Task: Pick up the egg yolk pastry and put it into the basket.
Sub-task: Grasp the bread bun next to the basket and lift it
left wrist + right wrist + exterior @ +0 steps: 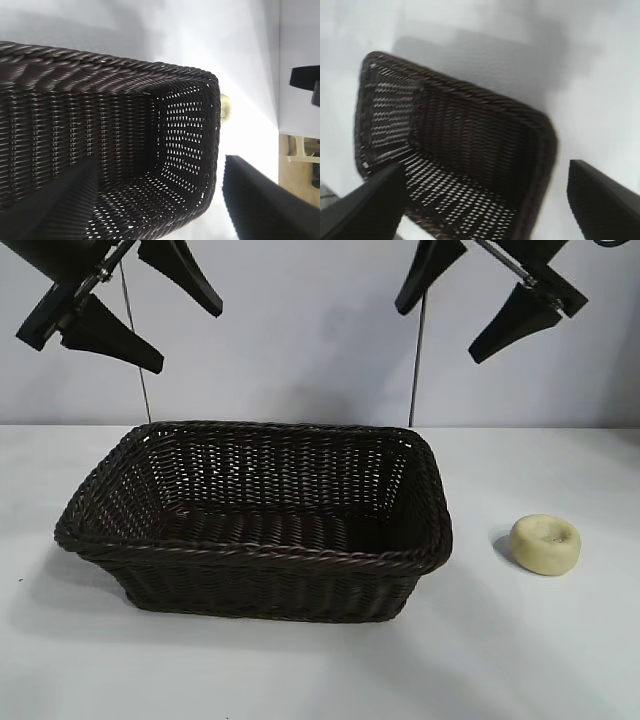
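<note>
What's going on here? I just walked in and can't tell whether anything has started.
Nothing is held yet. The egg yolk pastry sits on the white table, apart from the basket on its right side in the exterior view. The basket is empty. The left gripper and the right gripper both hang open, high above the table, the right one nearer the pastry's side.

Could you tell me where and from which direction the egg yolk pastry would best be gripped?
Probably from straight above, with the fingers closing across the rounded side wall of the egg yolk pastry. It lies flat on the table, dimple up, low and round, with clear space to the right of the basket. The open right gripper hangs nearest.
</note>
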`<control>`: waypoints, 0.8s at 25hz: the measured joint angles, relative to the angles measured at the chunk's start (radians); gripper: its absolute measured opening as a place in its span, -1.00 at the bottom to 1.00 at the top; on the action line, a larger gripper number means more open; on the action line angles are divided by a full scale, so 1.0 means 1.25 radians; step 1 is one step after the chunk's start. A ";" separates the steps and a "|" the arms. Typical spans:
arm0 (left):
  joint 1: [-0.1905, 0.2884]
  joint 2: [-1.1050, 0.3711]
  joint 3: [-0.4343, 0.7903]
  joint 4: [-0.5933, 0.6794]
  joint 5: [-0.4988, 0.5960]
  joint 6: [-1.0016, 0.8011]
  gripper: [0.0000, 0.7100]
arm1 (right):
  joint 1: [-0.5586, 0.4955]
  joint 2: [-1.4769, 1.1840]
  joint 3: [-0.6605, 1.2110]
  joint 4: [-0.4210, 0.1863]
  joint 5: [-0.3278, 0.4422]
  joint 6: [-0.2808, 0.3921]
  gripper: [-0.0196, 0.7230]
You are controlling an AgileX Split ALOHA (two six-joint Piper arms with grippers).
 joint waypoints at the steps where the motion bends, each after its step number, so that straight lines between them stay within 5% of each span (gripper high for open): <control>1: 0.000 0.000 0.000 0.000 0.000 0.000 0.45 | 0.000 0.000 0.000 -0.011 0.001 0.001 0.73; 12: 0.000 0.000 0.000 0.000 0.007 0.000 0.45 | 0.000 -0.087 0.132 -0.112 0.001 -0.003 0.73; 20: 0.000 0.000 0.000 0.000 0.007 0.000 0.45 | 0.000 -0.098 0.272 -0.143 -0.016 -0.018 0.73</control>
